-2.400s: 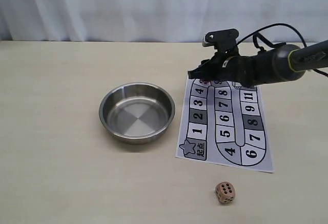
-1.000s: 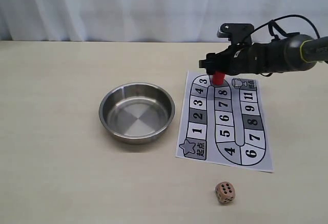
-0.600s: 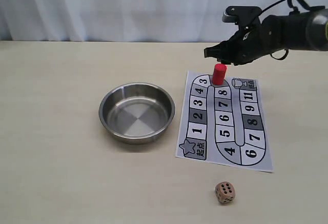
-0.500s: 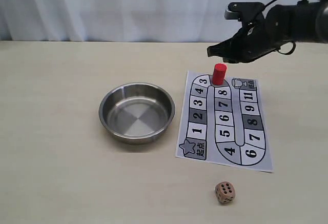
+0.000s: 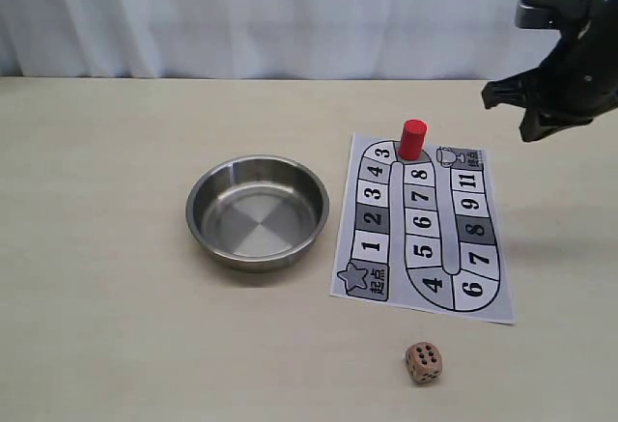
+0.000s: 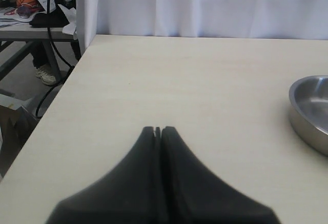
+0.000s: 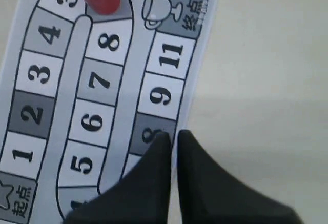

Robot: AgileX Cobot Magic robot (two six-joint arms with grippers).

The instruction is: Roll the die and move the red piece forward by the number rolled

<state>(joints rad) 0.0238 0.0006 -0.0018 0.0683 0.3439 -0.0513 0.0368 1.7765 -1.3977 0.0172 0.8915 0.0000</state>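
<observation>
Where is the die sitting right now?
In the exterior view the die rests on the bare table near the front edge, right of centre, just below the game board's lower corner and apart from it.

A pale wooden table stands before a white curtain, evenly lit.

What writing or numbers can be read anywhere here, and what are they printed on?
"1" to "9" and "11": squares on the paper game board.
"起点": board's start square, beside a star.
"终点": goal square, beside a cup drawing; small but readable.
Square under the red piece: hidden.
Die: pips only.
Steel bowl: no writing visible.
</observation>
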